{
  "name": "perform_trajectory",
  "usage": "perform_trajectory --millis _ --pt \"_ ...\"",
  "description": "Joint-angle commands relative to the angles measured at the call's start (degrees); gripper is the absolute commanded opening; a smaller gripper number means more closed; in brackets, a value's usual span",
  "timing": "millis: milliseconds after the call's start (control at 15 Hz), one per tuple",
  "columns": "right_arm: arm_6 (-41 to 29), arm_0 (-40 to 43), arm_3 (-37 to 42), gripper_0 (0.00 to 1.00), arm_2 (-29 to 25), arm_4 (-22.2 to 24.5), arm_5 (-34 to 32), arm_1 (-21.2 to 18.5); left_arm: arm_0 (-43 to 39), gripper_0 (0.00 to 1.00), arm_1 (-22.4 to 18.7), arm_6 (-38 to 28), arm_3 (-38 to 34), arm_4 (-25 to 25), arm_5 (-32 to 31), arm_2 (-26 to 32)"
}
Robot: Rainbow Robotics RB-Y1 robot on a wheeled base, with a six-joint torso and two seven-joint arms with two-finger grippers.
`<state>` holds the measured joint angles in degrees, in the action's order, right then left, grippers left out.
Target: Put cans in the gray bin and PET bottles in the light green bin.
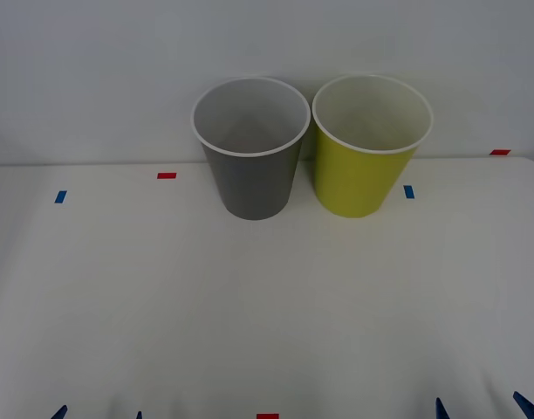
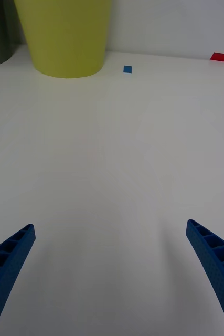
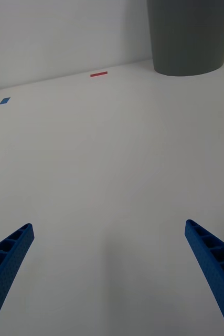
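Gray bin (image 1: 251, 179) beside light green bin (image 1: 365, 175), well beyond both spread grippers

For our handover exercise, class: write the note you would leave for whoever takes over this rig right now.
Left gripper: open, low over the near table edge, holding nothing.
Right gripper: open, same on its side, holding nothing.
Gray bin and light green bin stand upright side by side at the far side of the table, gray on the left.
No can or bottle lies on the table. Bin contents cannot be judged from here, so check them first.
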<state>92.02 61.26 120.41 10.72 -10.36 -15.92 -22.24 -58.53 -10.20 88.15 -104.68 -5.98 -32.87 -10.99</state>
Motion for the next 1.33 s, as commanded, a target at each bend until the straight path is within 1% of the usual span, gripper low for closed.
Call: perform_trajectory --millis 67,1333 --pt "0.0 0.0 0.0 1.00 0.0 0.0 0.0 0.0 0.0 1.00 0.0 0.0 0.0 0.0 0.0 0.0" --pt "0.0 0.0 0.0 1.00 0.0 0.0 0.0 0.0 0.0 1.00 0.0 0.0 0.0 0.0 0.0 0.0"
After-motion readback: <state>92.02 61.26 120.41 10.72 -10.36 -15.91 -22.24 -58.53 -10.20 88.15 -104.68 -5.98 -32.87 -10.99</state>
